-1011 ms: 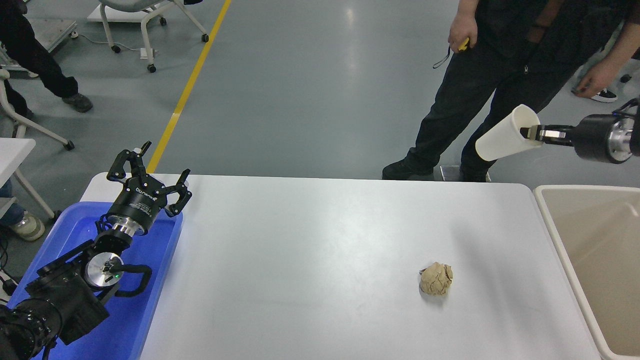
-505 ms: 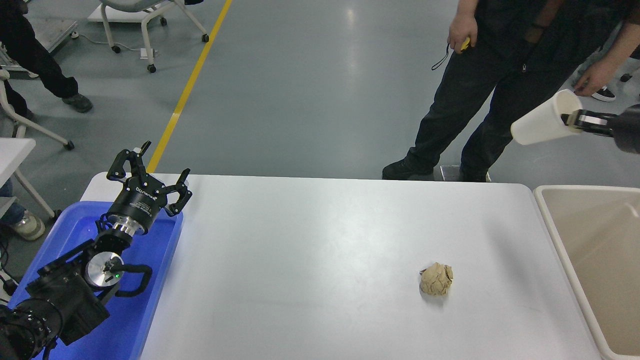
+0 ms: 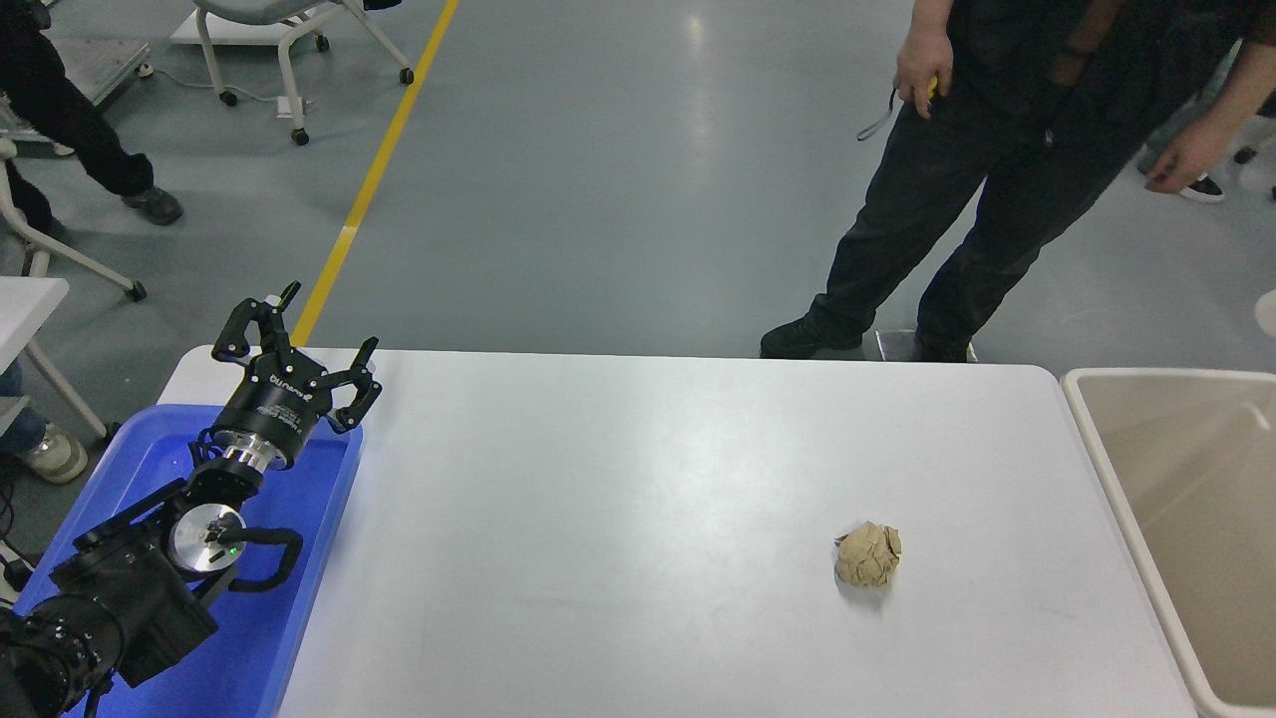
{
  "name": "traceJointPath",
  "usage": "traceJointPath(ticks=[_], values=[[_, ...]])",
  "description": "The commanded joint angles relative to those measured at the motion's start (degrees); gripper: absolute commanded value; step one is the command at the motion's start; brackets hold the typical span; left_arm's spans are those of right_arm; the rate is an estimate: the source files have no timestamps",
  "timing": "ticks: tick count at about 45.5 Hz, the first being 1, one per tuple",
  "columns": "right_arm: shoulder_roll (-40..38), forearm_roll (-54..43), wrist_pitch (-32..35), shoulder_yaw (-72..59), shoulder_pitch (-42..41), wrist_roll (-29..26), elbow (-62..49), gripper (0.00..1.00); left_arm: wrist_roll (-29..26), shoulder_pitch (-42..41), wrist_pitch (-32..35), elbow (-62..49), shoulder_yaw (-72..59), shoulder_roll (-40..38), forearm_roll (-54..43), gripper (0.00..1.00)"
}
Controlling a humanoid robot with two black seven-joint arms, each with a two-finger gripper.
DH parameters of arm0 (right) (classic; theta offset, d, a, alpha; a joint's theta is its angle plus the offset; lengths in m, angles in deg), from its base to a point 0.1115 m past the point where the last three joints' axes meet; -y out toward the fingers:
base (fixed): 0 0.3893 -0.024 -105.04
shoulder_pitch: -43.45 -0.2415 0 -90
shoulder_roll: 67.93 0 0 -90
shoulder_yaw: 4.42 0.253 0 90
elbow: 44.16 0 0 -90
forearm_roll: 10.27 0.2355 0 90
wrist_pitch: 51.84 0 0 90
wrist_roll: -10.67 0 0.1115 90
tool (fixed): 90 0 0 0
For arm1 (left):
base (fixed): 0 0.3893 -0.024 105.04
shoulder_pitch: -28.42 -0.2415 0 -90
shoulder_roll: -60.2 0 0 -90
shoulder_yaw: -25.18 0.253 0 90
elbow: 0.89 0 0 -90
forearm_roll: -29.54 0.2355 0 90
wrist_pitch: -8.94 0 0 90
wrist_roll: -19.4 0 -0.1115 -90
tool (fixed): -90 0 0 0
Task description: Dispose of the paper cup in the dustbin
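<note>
The beige dustbin (image 3: 1100,440) stands at the table's right end, open, and what I see of its inside is bare. Of the paper cup I see at most a small white sliver (image 3: 1268,312) at the picture's right edge, above the dustbin's far rim; I cannot tell for sure that it is the cup. My right gripper is out of view past the right edge. My left gripper (image 3: 299,334) is parked at the lower left over a blue tray, open and empty.
A crumpled tan paper ball (image 3: 868,555) lies on the white table (image 3: 638,519), right of centre. The blue tray (image 3: 299,618) sits at the table's left end. A person in dark clothes (image 3: 997,150) stands at the far right side. Another person's legs (image 3: 60,130) and chairs are at the far left.
My right gripper, shut on the paper cup, moved right and left the picture. The left arm and the paper ball have not moved.
</note>
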Motion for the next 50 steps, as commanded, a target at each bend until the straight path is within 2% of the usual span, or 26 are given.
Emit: traceJointPath(ticks=[1,14,20,32,50], values=[[-0.4,4.9,-0.3,0.1,3.4,-10.5,-3.2,0.0,0.0,0.0,0.0,0.0,0.0,0.0,0.0,1.0],[1.0,6.9,-0.9,2.5,6.2,-15.7,-3.9,0.0,0.0,0.0,0.0,0.0,0.0,0.0,0.0,1.0],[3.3,7.0,-1.3,4.9,9.2,-15.8,-3.9,0.0,0.0,0.0,0.0,0.0,0.0,0.0,0.0,1.0],[10.0,7.1,-6.8,8.3,17.2,-15.8,-3.9,0.0,0.0,0.0,0.0,0.0,0.0,0.0,0.0,1.0],[15.9,7.1,-9.8,11.5,22.1,-15.7,-3.9,0.0,0.0,0.0,0.0,0.0,0.0,0.0,0.0,1.0]])
